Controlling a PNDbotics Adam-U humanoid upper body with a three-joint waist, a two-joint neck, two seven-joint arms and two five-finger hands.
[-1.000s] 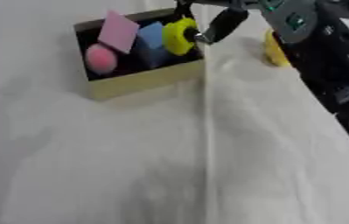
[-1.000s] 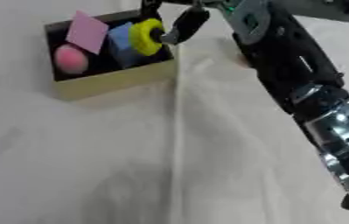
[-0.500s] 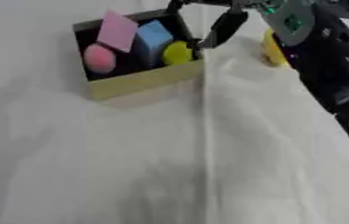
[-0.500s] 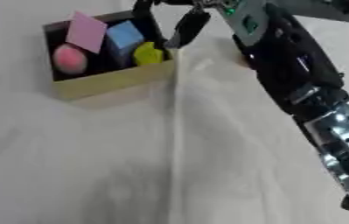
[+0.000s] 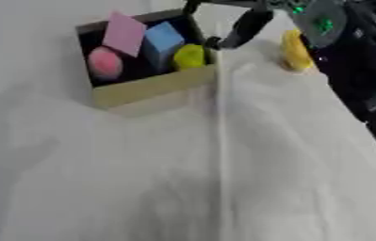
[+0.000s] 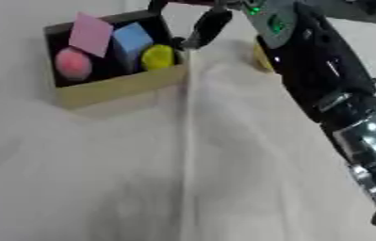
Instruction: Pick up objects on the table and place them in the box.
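1. At upper left of the table (image 5: 141, 188), which is covered in white cloth, stands the box (image 5: 154, 87): tan outer walls, dark interior, set askew to the picture edges

2. Leftmost inside the box lies a pink rounded object (image 5: 104, 63), close to the left wall

3. Next to it, toward the far wall, a flat pink piece (image 5: 125, 34) stands tilted on a corner, its top rising above the box rim

4. Right of the flat piece sits a blue block (image 5: 163, 41), touching or nearly touching it

5. Right of the blue block, against the right wall of the box, rests a yellow rounded object (image 5: 188, 56). It lies inside the box and clear of the hand

6. Running from the box's right corner down the cloth is a straight raised fold (image 5: 221, 155)

7. Over the right rim of the box hangs the right hand (image 5: 244, 28), reaching in from the upper right. Its dark fingers (image 6: 208, 27) point nearly level to the left and are spread, holding nothing; the tips hang just above the rim beside the yellow rounded object

8. Right of the hand, on the cloth outside the box, lies a yellow object (image 5: 296, 49), partly hidden behind the right forearm (image 5: 347, 61); its shape cannot be made out

9. Along the right edge the black and silver arm extends down toward the lower right corner

10. Left hand: visible in neither view
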